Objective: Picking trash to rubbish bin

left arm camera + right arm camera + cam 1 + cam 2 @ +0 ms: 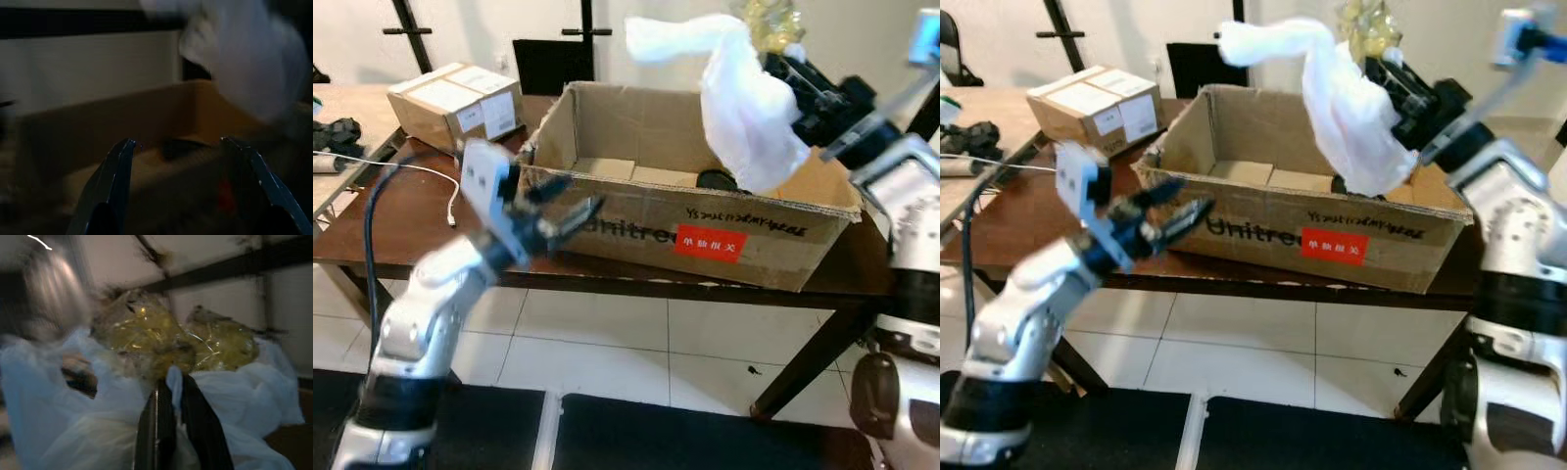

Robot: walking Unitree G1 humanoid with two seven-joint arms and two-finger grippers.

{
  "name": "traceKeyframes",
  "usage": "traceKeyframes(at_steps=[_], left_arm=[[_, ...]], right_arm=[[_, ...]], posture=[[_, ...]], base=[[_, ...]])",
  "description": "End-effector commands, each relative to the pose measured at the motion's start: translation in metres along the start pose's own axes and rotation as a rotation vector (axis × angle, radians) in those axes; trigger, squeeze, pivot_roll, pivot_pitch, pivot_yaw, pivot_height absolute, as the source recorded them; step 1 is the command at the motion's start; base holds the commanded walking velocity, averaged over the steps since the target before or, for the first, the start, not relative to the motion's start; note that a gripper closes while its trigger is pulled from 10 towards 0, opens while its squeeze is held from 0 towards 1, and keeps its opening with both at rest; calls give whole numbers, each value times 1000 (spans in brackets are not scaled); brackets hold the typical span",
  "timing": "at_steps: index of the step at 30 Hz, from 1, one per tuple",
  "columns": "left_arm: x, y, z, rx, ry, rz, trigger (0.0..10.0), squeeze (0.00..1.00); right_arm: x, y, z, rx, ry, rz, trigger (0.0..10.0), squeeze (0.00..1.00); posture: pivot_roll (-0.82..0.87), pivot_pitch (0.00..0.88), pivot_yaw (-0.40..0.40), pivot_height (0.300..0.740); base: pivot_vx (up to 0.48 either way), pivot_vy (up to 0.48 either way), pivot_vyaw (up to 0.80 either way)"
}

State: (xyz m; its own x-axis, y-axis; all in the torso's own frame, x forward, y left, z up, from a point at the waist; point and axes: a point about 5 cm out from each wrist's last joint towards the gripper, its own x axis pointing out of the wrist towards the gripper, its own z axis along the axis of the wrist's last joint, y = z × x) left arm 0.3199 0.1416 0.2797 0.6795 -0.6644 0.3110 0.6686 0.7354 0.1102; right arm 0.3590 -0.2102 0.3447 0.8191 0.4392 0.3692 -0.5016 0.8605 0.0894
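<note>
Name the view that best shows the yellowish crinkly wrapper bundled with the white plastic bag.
The right wrist view: the yellowish wrapper sits close up above the white plastic bag, which the right gripper pinches. Both eye views catch just its lower part at the frame edge; the left wrist view shows the bag alone, blurred.

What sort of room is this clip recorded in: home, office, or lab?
Probably a workroom or storage area rather than a lived-in home: a dark wooden table on white floor tiles carries an open Unitree-printed cardboard box and a taped shipping carton. The right gripper holds a white plastic bag above the box.
</note>
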Motion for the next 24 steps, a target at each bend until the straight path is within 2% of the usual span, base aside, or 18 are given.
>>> traceKeyframes(at_steps=[1,2,3,5,10,17,24], left_arm=[[4,15,0,39,81,96,10000,0],[9,21,0,77,136,119,10000,0],[9,21,0,77,136,119,10000,0],[15,30,0,132,190,155,10000,0],[19,35,7,125,168,165,10000,0],[25,39,13,69,165,159,10000,0],[27,40,12,57,168,155,10000,0]], right_arm=[[6,-7,-16,-65,48,-103,10000,0],[11,-9,-20,-72,53,-145,10000,0],[11,-9,-20,-72,53,-145,10000,0],[17,-10,-22,-97,51,-194,10000,0],[22,-9,-20,-98,25,-226,10000,0],[31,-11,-21,-112,-2,-271,10000,0],[33,-13,-19,-121,-20,-285,10000,0]], posture=[[-54,78,23,740],[-47,78,22,740],[-47,78,22,740],[-36,78,20,740],[-35,78,20,740],[-36,77,26,740],[-35,76,26,740]], base=[[0,0,0],[0,0,0],[0,0,0],[0,0,0],[0,0,0],[283,0,0],[385,0,0]])
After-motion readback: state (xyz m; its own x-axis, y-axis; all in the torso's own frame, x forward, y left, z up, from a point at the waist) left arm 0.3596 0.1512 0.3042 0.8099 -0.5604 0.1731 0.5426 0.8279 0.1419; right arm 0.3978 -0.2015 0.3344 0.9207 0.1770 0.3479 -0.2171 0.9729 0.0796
